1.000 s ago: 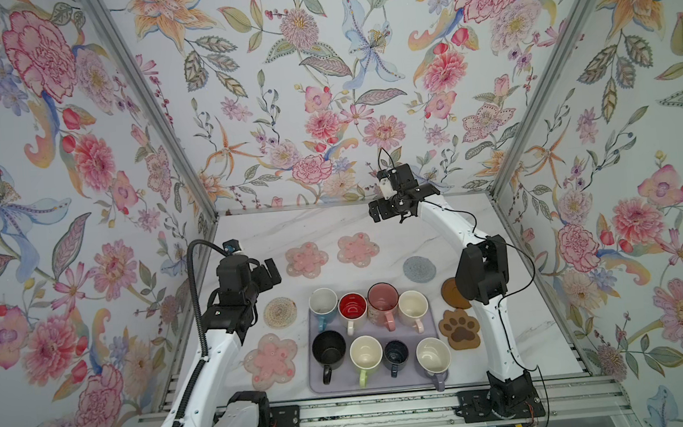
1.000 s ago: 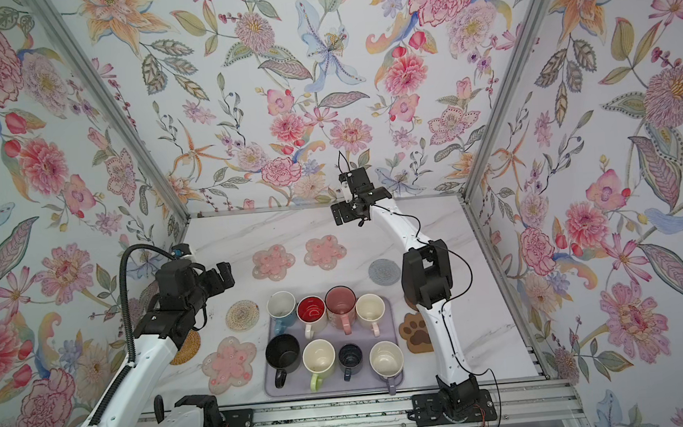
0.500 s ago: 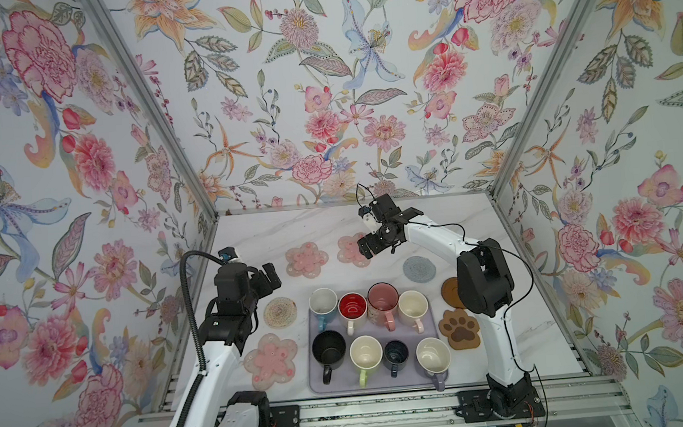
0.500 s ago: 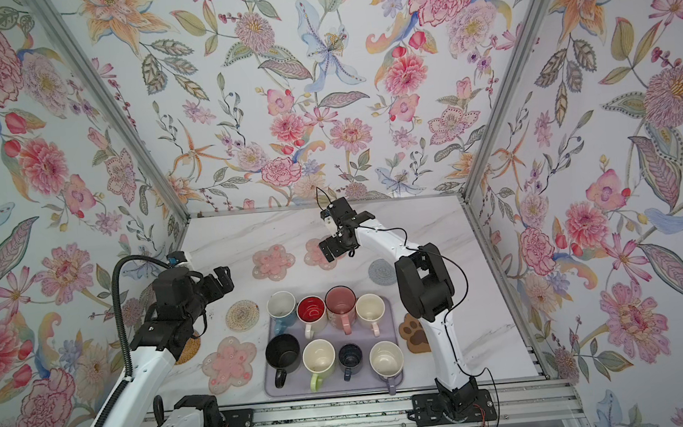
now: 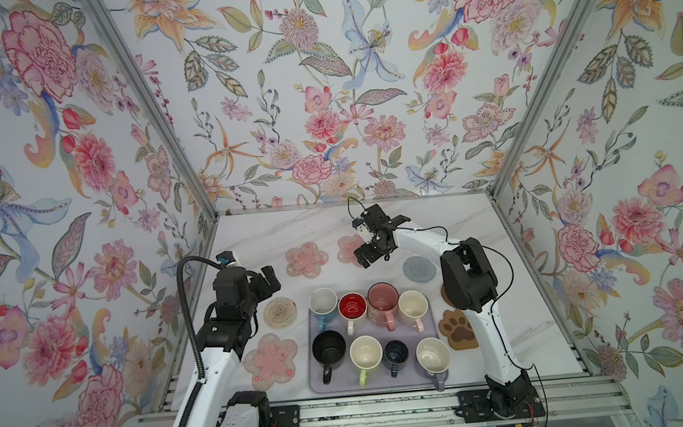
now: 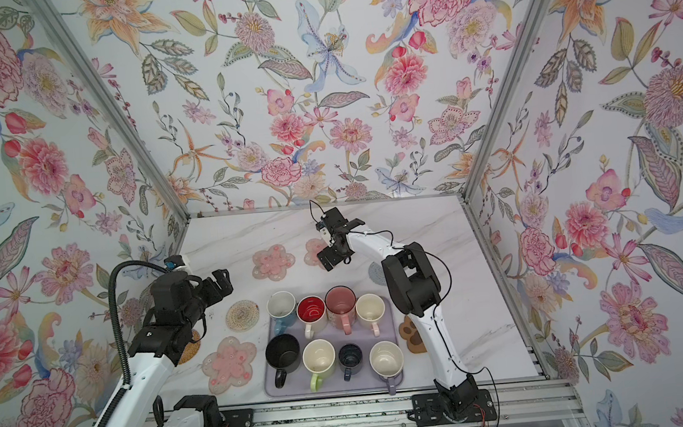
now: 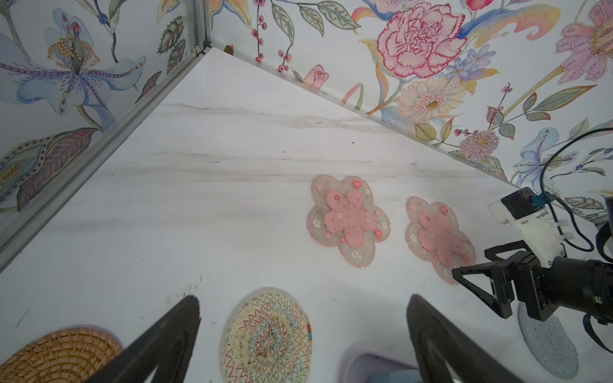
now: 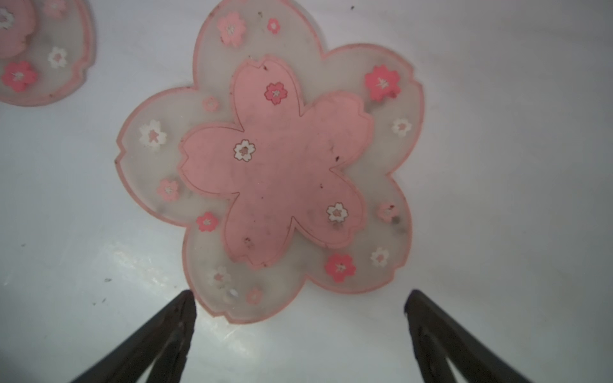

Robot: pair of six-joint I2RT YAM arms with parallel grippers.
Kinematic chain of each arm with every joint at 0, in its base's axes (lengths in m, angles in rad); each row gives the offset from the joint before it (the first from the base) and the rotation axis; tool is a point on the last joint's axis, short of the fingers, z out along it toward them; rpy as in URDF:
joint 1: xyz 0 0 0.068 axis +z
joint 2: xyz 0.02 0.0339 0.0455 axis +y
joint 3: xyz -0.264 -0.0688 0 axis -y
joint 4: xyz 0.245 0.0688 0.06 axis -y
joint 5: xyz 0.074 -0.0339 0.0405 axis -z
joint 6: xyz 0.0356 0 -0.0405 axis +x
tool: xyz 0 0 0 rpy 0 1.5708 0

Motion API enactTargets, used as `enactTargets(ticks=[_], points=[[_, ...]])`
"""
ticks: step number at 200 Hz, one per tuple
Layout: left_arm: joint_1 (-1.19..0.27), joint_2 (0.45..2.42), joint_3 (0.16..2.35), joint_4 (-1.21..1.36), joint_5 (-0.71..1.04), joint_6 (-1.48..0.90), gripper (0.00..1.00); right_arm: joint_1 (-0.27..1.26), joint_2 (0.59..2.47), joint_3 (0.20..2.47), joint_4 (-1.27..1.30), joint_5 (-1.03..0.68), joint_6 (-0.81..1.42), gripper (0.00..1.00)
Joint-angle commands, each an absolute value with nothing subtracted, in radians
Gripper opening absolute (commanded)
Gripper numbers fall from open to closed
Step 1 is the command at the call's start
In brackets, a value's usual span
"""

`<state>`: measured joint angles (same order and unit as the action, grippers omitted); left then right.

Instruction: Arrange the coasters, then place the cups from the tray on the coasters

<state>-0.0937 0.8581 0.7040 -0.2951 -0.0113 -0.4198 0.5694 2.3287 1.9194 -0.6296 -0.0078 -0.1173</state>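
Closest in, the tray [image 5: 345, 386] carries all eight cups [image 5: 365, 353] in two rows, none yet on a mat. Flanking it lie the near flower coaster [image 5: 271, 361] and the paw-print coaster [image 5: 458, 329]. A little farther sit the beige woven round [image 5: 279, 311], the tan round [image 7: 59, 354] and the grey-blue round [image 5: 419, 269] (the brown disc [image 5: 445, 296] is mostly hidden behind the right arm's elbow [image 5: 468, 279]). The left gripper [image 5: 269, 277] hangs by the beige woven round, jaws wide and empty. Farthest out, the right gripper [image 8: 300, 294], spread wide and holding nothing, hovers low over the far flower coaster [image 8: 268, 165], which lies just beside the second flower coaster [image 8: 39, 49].

The likely trouble is at that far mat. It lies flush on the marble top [image 5: 275, 236] with no edge standing proud, so closing fingertips [image 8: 185, 308] may skate over it, or shove it into its neighbour rather than lift it. The elbow also hangs near the back row of cups; a careless swing could clip one.

The far flower coaster looks thin and pliable: a cloudy translucent five-petal shape rimmed in pink, a solid pink blossom at its centre, small printed flowers scattered about, a few dark specks.
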Motion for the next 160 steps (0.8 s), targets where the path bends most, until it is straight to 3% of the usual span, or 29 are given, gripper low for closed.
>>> enactTargets(ticks=[1, 160], points=[[-0.09, 0.838, 0.688, -0.317, -0.027, -0.433, 0.99, 0.585, 2.353, 1.979, -0.66, -0.01, -0.138, 0.99], [-0.09, 0.805, 0.683, -0.342, -0.039, -0.446, 0.99, 0.609, 2.508, 2.111, -0.69, 0.059, -0.138, 0.99]])
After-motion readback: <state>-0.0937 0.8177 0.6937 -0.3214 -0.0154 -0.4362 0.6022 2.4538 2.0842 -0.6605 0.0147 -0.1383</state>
